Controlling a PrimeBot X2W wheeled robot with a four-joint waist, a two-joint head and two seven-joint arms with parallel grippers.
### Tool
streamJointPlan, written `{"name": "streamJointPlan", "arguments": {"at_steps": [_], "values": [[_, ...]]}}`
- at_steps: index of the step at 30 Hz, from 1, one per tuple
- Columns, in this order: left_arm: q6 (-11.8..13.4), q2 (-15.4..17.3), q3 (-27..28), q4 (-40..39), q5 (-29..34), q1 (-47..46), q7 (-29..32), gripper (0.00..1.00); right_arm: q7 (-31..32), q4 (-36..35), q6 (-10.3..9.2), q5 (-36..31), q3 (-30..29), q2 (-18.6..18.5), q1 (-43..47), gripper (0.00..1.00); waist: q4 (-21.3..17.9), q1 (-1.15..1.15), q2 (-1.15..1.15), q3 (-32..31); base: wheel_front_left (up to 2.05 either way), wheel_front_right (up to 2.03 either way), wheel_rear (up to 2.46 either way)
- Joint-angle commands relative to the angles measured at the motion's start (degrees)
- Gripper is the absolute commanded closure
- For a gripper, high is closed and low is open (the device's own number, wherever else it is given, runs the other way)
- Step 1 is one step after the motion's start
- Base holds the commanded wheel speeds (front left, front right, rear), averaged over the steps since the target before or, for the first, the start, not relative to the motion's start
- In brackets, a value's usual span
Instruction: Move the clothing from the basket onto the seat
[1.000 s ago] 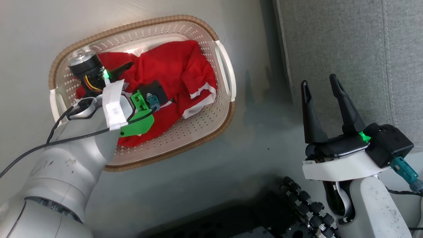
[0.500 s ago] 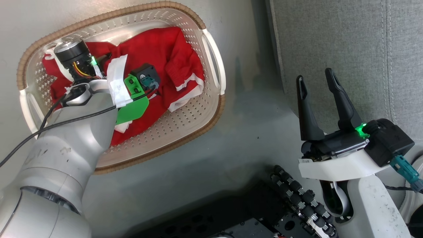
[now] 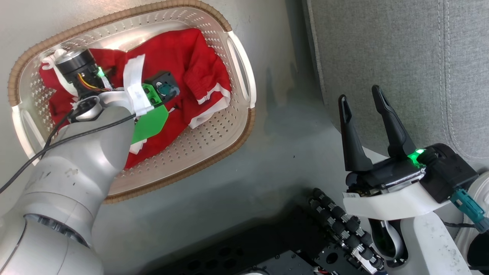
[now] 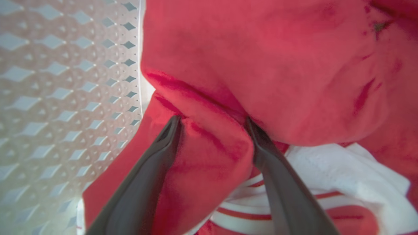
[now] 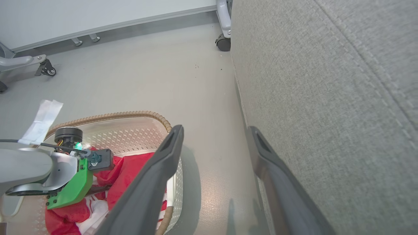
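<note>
The basket (image 3: 214, 141) stands on the floor at the upper left of the head view, its brown rim (image 5: 114, 116) also showing in the right wrist view. The red clothing (image 3: 183, 57) with white cuffs lies bunched inside. My left arm (image 3: 114, 99) reaches down into the basket, and its fingers are hidden under the wrist there. In the left wrist view my left gripper (image 4: 213, 121) is open, its fingers pressed into the clothing (image 4: 261, 65) on either side of a raised fold. My right gripper (image 3: 359, 94) hovers open and empty beside the grey seat (image 3: 382, 49).
Bare grey floor (image 3: 290, 152) separates the basket from the seat's front edge (image 5: 326, 98). My dark base with its roller wheel (image 3: 344, 229) sits at the bottom. Caster wheels (image 5: 223, 44) and a wheeled leg (image 5: 45, 68) stand farther off by the wall.
The whole head picture has shifted, so the camera moved. My left wrist now sits more toward the middle of the basket, uncovering more red fabric at its left end. Both grippers stay open.
</note>
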Motion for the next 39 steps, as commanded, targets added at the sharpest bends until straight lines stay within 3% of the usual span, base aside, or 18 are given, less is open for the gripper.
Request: {"name": "streamJointPlan", "arguments": {"at_steps": [1, 15, 16, 18, 19, 31, 39], "values": [[-0.09, 0.73, -0.25, 0.02, -0.39, -1.15, 0.73, 0.0, -0.19, -0.49, 0.0, -0.04, 0.05, 0.03, 0.52, 0.0, -0.04, 0.0, 0.0, 0.0, 0.0, 0.0, 0.0], [-0.08, 1.53, -4.23, 0.02, -4.03, -1.36, 4.19, 0.0, -0.2, -1.77, 0.0, -0.21, -0.34, 0.04, 2.67, 0.0, 0.01, 0.0, 0.0, 0.61, 0.0, 0.0, 0.0], [-0.08, 1.61, -4.91, 0.02, -4.53, -0.98, 4.85, 0.12, -0.2, -1.74, 0.0, -0.02, -0.38, 0.04, 2.6, 0.0, -0.01, 0.0, 0.0, 0.54, 0.0, 0.0, 0.0], [-0.09, 1.42, -6.51, 0.03, -5.75, -0.16, 5.85, 0.9, -0.2, -1.66, 0.0, 0.11, -0.33, 0.04, 2.41, 0.0, -0.07, 0.0, 0.0, 0.39, 0.0, 0.0, 0.0], [-0.09, 1.33, -7.41, 0.01, -6.47, -0.09, 6.21, 1.0, -0.2, -1.61, 0.0, 0.18, -0.29, 0.04, 2.25, 0.0, -0.11, 0.0, 0.0, 0.32, 0.0, 0.0, 0.0], [-0.09, 2.17, -14.44, 0.01, -12.02, -2.58, 1.18, 1.0, -0.2, 0.2, 0.0, 1.5, -0.24, 0.03, -1.45, 0.0, -1.01, 0.0, 0.0, -1.14, 0.0, 0.0, 0.0], [-0.03, 1.53, -16.06, -0.01, -15.27, -1.2, -4.41, 1.0, -0.2, 4.05, 0.0, 0.93, -1.76, 0.03, -5.47, 0.0, 0.09, 0.0, 0.0, -7.87, 0.0, 0.0, 0.0]]}}
